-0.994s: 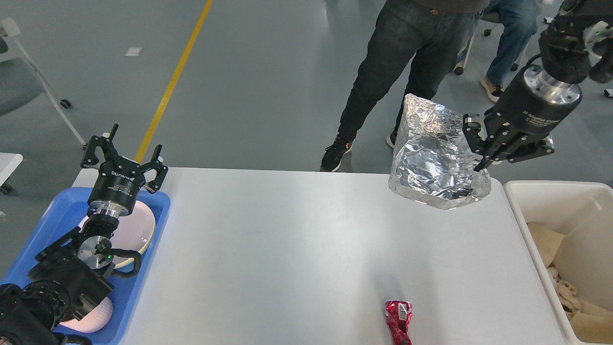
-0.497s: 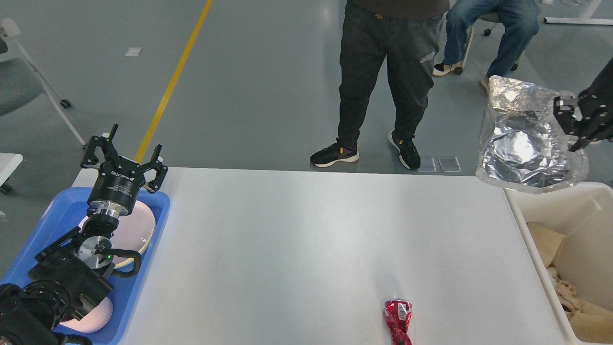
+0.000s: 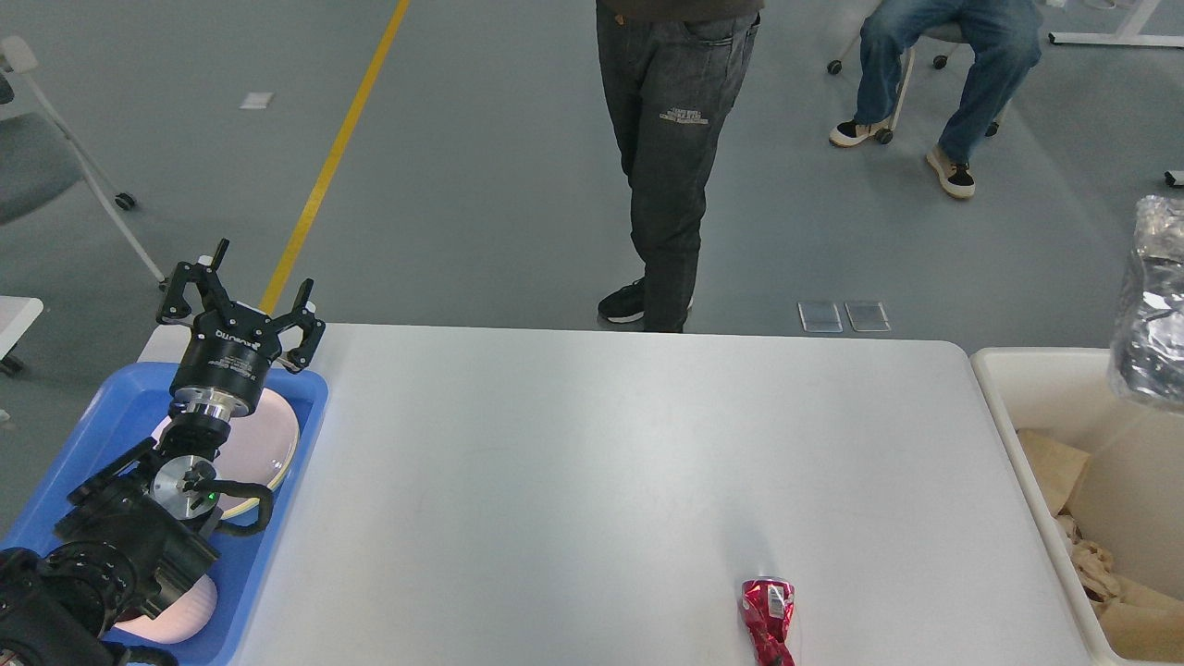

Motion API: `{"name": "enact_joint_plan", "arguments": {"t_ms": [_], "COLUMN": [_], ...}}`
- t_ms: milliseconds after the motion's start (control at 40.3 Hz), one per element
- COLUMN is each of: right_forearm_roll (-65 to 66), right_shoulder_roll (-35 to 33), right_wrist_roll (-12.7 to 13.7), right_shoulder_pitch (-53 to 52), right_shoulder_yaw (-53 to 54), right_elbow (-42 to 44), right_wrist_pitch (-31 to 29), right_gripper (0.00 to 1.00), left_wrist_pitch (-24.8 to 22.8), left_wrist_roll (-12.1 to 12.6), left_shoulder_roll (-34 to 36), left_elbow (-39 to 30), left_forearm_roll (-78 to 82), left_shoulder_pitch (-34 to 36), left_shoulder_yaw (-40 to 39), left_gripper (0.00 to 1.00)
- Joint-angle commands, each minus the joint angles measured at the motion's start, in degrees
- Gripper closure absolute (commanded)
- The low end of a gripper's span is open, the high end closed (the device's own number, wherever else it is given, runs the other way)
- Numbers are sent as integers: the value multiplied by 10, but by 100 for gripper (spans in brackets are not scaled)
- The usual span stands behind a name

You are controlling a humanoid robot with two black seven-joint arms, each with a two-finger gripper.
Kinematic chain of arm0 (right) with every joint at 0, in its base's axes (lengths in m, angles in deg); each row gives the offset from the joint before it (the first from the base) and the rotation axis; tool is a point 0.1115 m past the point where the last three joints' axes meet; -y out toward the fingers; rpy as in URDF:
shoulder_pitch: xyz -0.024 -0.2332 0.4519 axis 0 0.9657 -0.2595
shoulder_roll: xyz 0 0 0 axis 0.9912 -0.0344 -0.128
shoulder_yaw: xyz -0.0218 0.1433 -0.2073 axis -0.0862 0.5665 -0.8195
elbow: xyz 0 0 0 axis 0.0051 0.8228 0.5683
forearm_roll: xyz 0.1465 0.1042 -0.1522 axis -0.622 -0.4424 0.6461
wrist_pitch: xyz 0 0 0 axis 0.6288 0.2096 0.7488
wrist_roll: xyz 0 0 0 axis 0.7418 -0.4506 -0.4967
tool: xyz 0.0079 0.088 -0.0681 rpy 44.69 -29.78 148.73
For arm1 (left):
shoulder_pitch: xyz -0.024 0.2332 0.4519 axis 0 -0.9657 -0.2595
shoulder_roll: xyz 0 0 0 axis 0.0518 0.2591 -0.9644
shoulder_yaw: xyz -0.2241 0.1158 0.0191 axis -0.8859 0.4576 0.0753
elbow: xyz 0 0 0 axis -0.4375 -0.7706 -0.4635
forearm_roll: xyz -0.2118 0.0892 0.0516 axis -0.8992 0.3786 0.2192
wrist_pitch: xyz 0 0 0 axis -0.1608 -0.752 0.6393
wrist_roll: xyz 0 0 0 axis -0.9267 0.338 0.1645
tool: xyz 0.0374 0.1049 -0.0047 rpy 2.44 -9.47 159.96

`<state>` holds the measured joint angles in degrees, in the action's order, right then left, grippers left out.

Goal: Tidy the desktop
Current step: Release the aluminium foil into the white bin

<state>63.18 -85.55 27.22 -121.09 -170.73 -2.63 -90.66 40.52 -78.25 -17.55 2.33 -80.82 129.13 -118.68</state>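
Looking at the desktop (image 3: 573, 481) ahead, only a red wrapper (image 3: 769, 618) remains near its front edge. Our foil bag (image 3: 1154, 305) hangs above the bin (image 3: 1036, 388); release it well inside. Right gripper is out of sight; left gripper (image 3: 242, 298) hovers, jaws spread, over the blue tray (image 3: 305, 388).

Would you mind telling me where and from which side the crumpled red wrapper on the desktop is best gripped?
Probably at its wider upper end, coming straight down from above. The red wrapper lies flat and lengthwise on the desktop, narrowing toward the near edge, so fingers closing across its width should catch the bulkier crumpled part. Nothing stands beside it to block a hand.
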Motion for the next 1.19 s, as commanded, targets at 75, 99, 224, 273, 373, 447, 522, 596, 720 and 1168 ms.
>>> {"name": "enact_joint_plan", "arguments": {"t_ms": [75, 99, 224, 273, 373, 447, 522, 596, 720, 1168], "right_forearm_roll": [-8, -9, -10, -10, -9, -10, -9, -9, -9, -9], "right_shoulder_roll": [-20, -20, -20, -21, -22, -21, -21, -21, -15, 11], "right_wrist_roll": [-1, -1, -1, -1, -1, -1, -1, -1, -1, -2], "right_shoulder_pitch": [154, 171, 247, 268, 312, 352, 399, 442, 516, 611], "right_shoulder_yaw": [4, 6, 19, 28, 53, 71, 101, 123, 170, 194], "right_elbow": [101, 113, 175, 188, 209, 227, 248, 265, 286, 330], "right_wrist_pitch": [26, 35, 87, 109, 151, 180, 211, 234, 280, 370], "right_gripper": [100, 100, 100, 100, 100, 100, 100, 100, 100, 100], "left_wrist_pitch": [0, 0, 0, 0, 0, 0, 0, 0, 0, 0], "left_wrist_roll": [0, 0, -1, 0, 0, 0, -1, 0, 0, 0], "left_shoulder_roll": [0, 0, 0, 0, 0, 0, 0, 0, 0, 0], "left_elbow": [0, 0, 0, 0, 0, 0, 0, 0, 0, 0], "left_forearm_roll": [0, 0, 0, 0, 0, 0, 0, 0, 0, 0], "left_shoulder_pitch": [0, 0, 0, 0, 0, 0, 0, 0, 0, 0], "left_shoulder_yaw": [0, 0, 0, 0, 0, 0, 0, 0, 0, 0], "left_gripper": [4, 4, 4, 4, 4, 4, 4, 4, 4, 4]}}
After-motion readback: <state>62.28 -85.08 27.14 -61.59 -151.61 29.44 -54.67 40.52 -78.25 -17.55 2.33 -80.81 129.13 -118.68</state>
